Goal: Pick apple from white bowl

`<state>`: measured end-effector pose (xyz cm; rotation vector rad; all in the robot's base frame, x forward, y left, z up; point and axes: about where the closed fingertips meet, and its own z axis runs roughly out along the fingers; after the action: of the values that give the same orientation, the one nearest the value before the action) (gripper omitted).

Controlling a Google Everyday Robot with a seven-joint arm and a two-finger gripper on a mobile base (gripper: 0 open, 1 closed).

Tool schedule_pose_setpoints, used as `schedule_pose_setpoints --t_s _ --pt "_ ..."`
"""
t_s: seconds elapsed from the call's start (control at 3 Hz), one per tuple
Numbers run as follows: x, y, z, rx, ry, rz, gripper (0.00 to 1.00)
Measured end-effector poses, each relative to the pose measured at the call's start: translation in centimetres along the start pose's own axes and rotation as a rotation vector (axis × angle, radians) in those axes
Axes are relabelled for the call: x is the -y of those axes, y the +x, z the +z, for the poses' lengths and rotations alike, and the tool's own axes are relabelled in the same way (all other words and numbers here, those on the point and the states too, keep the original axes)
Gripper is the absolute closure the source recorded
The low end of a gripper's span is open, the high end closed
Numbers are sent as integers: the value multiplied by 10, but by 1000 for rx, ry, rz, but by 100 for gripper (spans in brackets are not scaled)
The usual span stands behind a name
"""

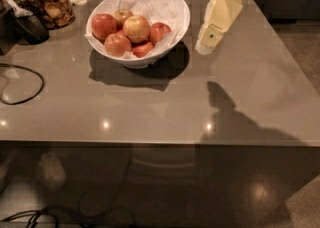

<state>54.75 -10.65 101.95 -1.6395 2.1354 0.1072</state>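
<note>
Now: gripper (206, 44) hangs above the tabletop (150, 117) toward the far right corner, slanted with its tip down and to the left. Nothing is seen in it. Open or closed: cannot tell. Its tip is just beside the right rim of the white bowl (176, 7), outside it and not touching. Its shadow falls on the bare top toward the near right corner.

The white bowl sits by the far edge, left of the gripper, lined with crumpled white paper. The apple (137, 28), the palest one, yellow-gold, lies on top of the heap near the bowl's middle. Redder apples press against it on the left, right and near sides.

Farther out: glass jar (49, 1) of brown snacks at the far left corner. A black cable (22, 84) loops by the left edge.

Progress, as judged: early. Approach only, with no contact and the apple unmoved in the bowl. Left to do: come over the rim, drop onto the pale apple without nudging its neighbours, grip, lift clear.
</note>
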Motion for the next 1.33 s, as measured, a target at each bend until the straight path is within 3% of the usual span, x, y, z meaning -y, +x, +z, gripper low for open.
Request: schedule_pose_setpoints --t_s 0.33,0.67,1.0,1.33 --pt "12 -16 17 4 -40 -9 0" --pt "15 -21 19 16 -29 -11 0" --pt "19 -36 24 83 -16 0 0" --pt "29 -68 41 146 -56 -1 0"
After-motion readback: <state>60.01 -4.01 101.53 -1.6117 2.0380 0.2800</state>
